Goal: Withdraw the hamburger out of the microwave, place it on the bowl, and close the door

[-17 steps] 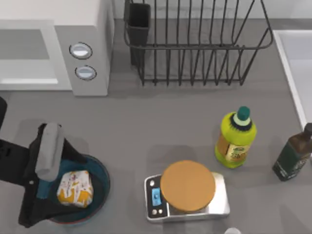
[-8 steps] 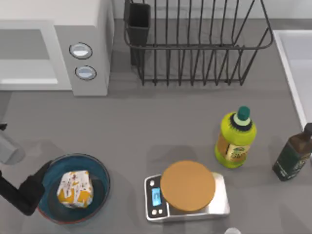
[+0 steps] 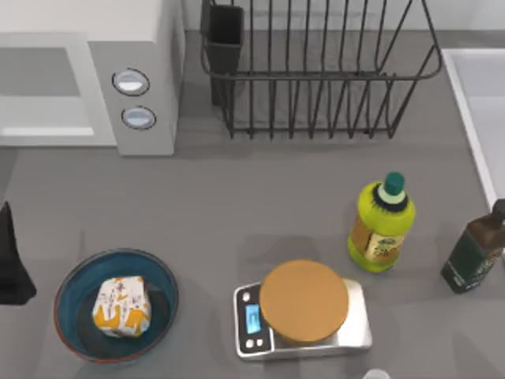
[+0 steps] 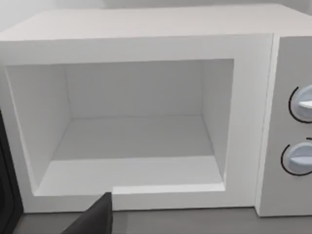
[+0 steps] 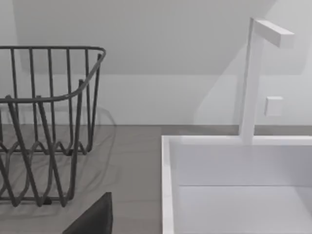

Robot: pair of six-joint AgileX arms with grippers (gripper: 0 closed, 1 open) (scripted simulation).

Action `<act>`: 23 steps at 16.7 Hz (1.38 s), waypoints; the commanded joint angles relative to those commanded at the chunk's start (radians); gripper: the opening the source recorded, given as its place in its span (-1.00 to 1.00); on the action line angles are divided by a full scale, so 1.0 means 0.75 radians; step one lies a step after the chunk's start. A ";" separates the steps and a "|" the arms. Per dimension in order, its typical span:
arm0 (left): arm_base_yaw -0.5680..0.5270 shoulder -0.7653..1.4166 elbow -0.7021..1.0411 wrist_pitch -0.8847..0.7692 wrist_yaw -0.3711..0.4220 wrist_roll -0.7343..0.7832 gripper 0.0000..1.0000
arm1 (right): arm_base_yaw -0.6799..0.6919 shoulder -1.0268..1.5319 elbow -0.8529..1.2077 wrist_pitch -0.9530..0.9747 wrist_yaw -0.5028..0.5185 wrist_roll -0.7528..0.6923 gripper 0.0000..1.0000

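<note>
Hamburger (image 3: pixel 121 305) resting in bowl (image 3: pixel 115 305) near desk's front-left corner; microwave (image 4: pixel 146 112) cavity gaping. Left gripper (image 3: pixel 11 264) at left edge, jaws' state untellable. Risk: sweeping past door, missing closure.

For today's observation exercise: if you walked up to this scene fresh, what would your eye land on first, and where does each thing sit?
The wrapped hamburger catches the eye first, lying in the teal bowl at the table's front left. Behind it, at the back left, the microwave stands with its cavity open and bare. The left gripper hangs at the left edge between bowl and microwave, and a bright yellow-green bottle stands out at the right.
</note>
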 joint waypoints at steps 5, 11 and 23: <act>0.001 -0.037 -0.024 0.022 -0.030 -0.036 1.00 | 0.000 0.000 0.000 0.000 0.000 0.000 1.00; 0.001 -0.037 -0.024 0.022 -0.030 -0.036 0.25 | 0.000 0.000 0.000 0.000 0.000 0.000 1.00; 0.001 -0.037 -0.024 0.022 -0.030 -0.036 -1.00 | 0.000 0.000 0.000 0.000 0.000 0.000 1.00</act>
